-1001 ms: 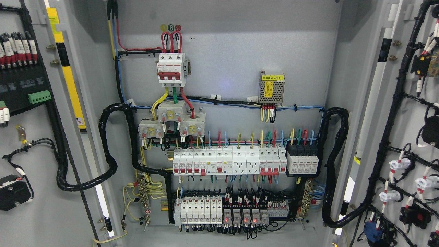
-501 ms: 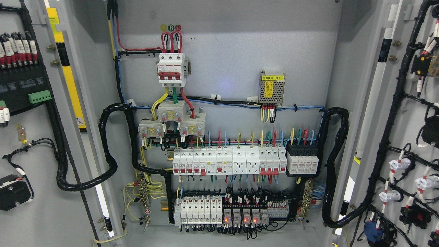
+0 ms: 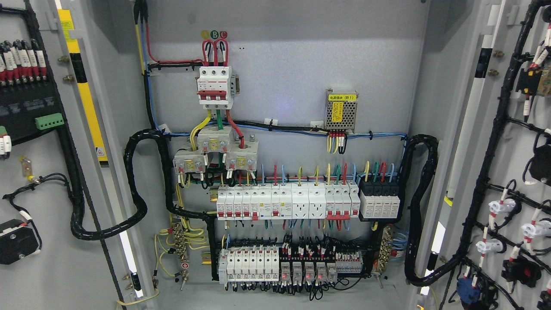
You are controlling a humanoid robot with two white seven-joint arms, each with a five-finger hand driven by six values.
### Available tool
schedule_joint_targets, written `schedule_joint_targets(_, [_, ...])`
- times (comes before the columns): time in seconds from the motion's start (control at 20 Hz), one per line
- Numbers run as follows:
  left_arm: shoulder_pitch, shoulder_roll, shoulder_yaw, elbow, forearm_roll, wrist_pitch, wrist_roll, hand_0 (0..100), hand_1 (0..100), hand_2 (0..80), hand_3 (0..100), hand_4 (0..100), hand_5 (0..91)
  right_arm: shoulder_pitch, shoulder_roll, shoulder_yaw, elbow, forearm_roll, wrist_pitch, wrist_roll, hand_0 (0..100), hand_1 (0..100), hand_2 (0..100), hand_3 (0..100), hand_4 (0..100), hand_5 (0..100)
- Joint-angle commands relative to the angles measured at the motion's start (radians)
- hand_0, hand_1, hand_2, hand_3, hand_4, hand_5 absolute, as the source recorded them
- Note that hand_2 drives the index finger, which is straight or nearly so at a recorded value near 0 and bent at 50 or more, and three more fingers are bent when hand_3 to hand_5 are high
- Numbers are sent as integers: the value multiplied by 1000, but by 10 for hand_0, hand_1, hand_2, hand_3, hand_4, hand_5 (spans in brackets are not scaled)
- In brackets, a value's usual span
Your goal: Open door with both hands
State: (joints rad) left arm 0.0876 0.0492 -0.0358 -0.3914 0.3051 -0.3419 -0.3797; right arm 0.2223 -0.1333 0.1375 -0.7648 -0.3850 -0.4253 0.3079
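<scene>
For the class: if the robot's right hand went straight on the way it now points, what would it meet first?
That cannot be settled: neither hand is in view. Both doors, left door and right door, already stand open, exposing the breaker rows.

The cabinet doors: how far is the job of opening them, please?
Done, it seems: the left door and the right door both stand swung wide, their wired inner faces showing, and the back panel with its breaker row is fully exposed. In hand: nothing; neither robot hand is in view. Left: nothing visible, as far as this view shows.
</scene>
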Motion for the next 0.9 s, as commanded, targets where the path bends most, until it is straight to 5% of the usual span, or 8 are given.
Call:
schedule_joint_targets(0.0, [-2,-10,-18,485,-57,3,112,120,556,0,0,0,0,-55,51,34,518,72,135,-82,0,500,40,0,0,0])
schedule_joint_targets(0.15, [0,3,-19,485,-58,6,341,120,556,0,0,0,0,-92,54,34,538,148,190,-142,0,500,40,0,0,0])
schedule_joint_targets(0.55, [-6,-8,-36,474,-129,82,334,120,556,0,0,0,0,-129,90,45,562,229,411,-220,0,500,40,0,0,0])
schedule_joint_targets(0.85, [-9,-9,-38,473,-130,89,332,120,556,0,0,0,0,-146,95,43,624,278,447,-222,0,500,40,0,0,0])
